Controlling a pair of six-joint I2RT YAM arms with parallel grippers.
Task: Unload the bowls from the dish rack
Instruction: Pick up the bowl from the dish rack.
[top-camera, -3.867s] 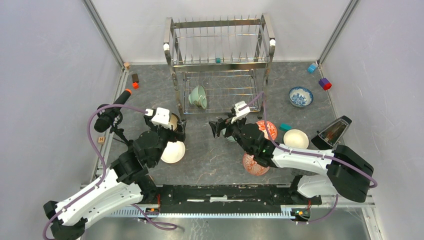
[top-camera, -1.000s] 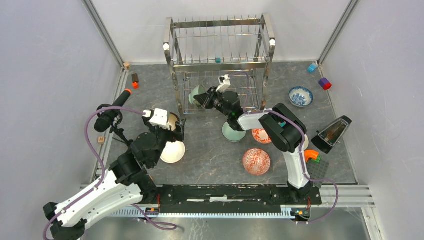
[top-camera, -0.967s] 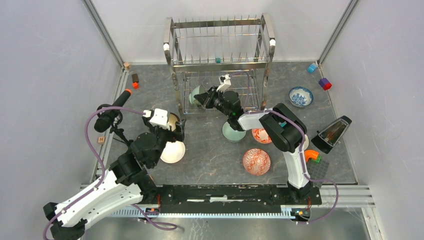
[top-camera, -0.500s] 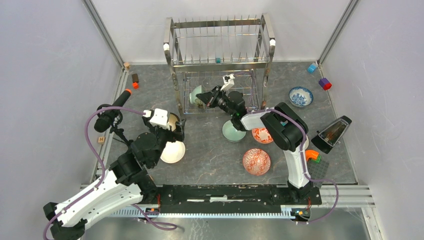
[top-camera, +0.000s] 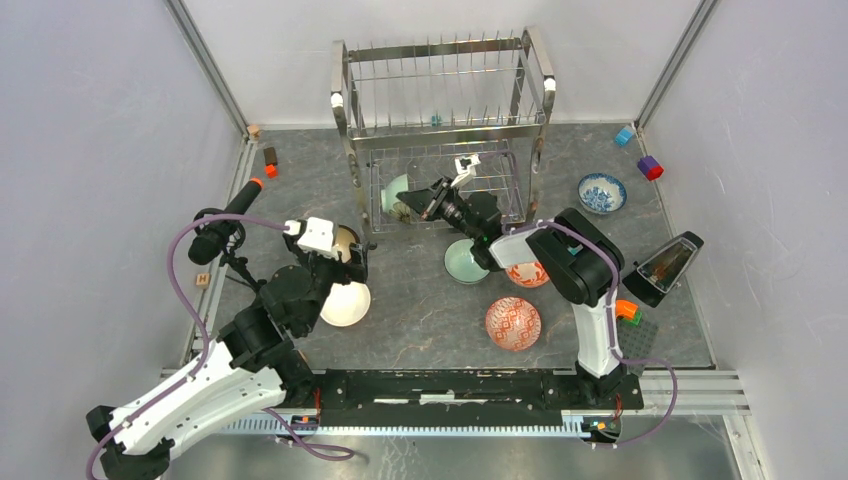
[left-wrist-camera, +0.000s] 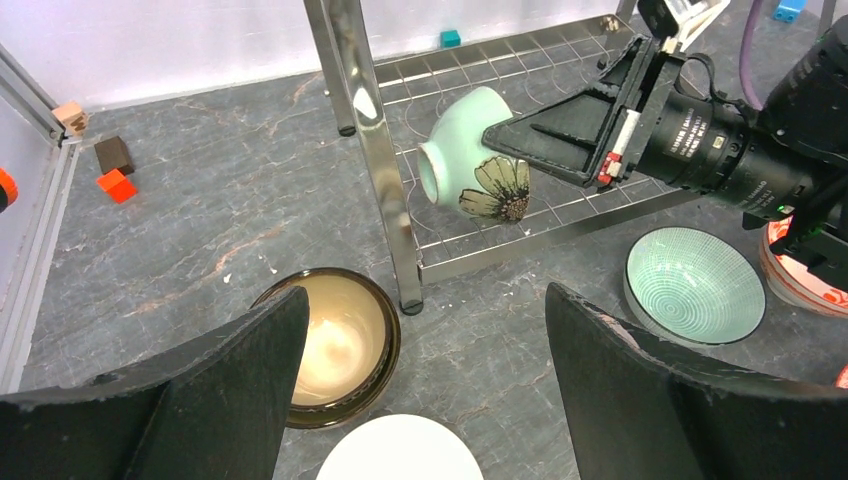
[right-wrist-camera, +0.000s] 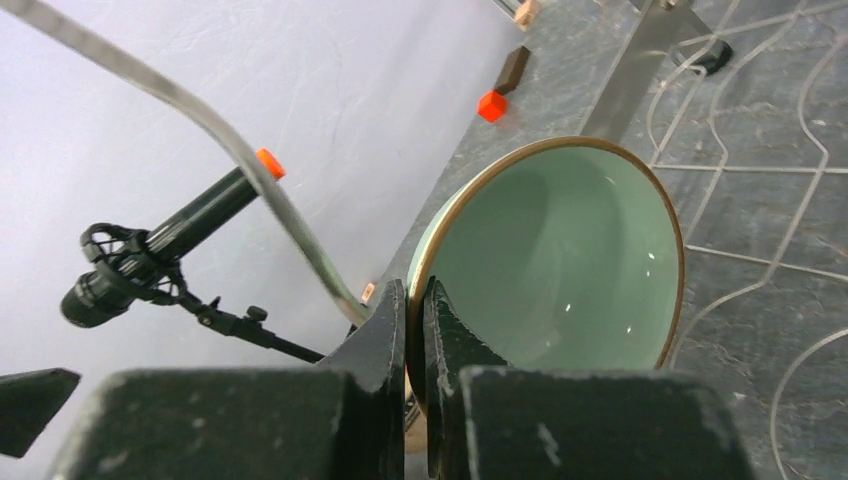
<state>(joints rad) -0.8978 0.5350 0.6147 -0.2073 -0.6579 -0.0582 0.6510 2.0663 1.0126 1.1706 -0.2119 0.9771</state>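
- Right fingers (right-wrist-camera: 380, 340) pinch shut on the rim of the pale green bowl (left-wrist-camera: 462, 160), which lies on its side in the lower tier of the dish rack (left-wrist-camera: 365, 130).
- Likely risk: the thin rim grip lets it pivot, slip, or snag a rack wire.
- Left fingers (left-wrist-camera: 210, 390) gape empty in front of the rack.

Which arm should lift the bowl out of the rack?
Right. Its jaws pinch the green bowl's rim inside the rack; the left's jaws stand open outside it, above the brown bowl.

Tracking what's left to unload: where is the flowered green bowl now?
Top view: the bowl lies sideways at the left end of the dish rack's lower shelf, rim in the right gripper's jaws.
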